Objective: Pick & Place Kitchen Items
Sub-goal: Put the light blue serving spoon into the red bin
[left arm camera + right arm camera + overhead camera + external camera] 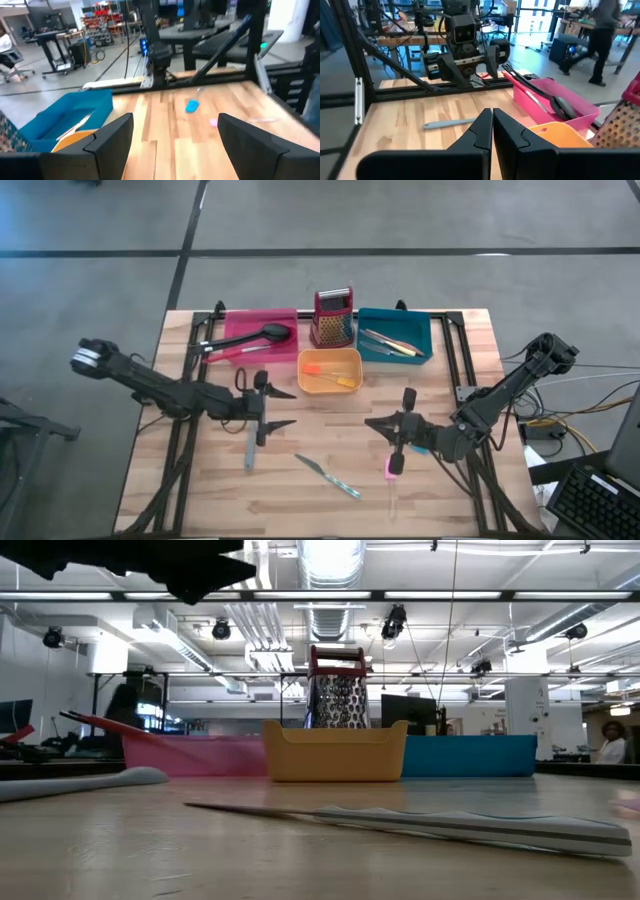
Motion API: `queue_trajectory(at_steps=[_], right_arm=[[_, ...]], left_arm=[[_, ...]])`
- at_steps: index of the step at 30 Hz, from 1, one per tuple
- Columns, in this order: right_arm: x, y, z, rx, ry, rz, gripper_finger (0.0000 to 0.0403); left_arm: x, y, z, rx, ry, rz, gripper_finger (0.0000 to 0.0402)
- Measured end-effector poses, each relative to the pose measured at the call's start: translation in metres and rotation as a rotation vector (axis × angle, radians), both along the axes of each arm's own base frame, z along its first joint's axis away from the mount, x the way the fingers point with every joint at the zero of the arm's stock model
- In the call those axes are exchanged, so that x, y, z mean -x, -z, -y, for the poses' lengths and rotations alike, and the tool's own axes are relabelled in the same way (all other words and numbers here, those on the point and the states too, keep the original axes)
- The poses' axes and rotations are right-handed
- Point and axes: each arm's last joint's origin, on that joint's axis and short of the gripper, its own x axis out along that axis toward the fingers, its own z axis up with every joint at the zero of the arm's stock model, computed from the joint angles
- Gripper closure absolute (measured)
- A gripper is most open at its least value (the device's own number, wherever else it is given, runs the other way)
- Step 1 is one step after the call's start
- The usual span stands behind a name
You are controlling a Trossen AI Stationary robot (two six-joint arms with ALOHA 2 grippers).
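Note:
A grey spatula lies flat on the table just near of my left gripper, which is open and empty above the table's middle left. A slim knife lies flat toward the near edge; it also shows in the low view. A short pink piece and a blue piece lie on the table by my right gripper. My right gripper is shut and empty, and points toward the table's left; its fingers are closed together in the right wrist view.
At the far side stand a pink tray with a black spoon and a red utensil, an orange tray with orange pieces, and a teal tray with utensils. A red box grater stands upright behind the orange tray.

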Motion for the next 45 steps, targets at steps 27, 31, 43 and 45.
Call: queue_trajectory(at_steps=[27, 31, 43, 45], right_arm=[[0.000, 0.000, 0.000, 0.049, -0.009, -0.014, 0.0394], [0.000, 0.000, 0.000, 0.049, -0.009, -0.014, 0.0394], [0.000, 0.000, 0.000, 0.049, -0.009, -0.014, 0.0394], [0.000, 0.000, 0.000, 0.049, -0.009, -0.014, 0.0394]], left_arm=[[-0.018, -0.027, 0.060, -0.242, 0.064, -0.007, 0.0108], [-0.018, -0.027, 0.060, -0.241, 0.051, -0.009, 0.0108], [-0.016, -0.023, 0.063, -0.283, 0.070, -0.072, 0.0162], [-0.016, -0.023, 0.064, -0.290, 0.074, -0.080, 0.0189]])
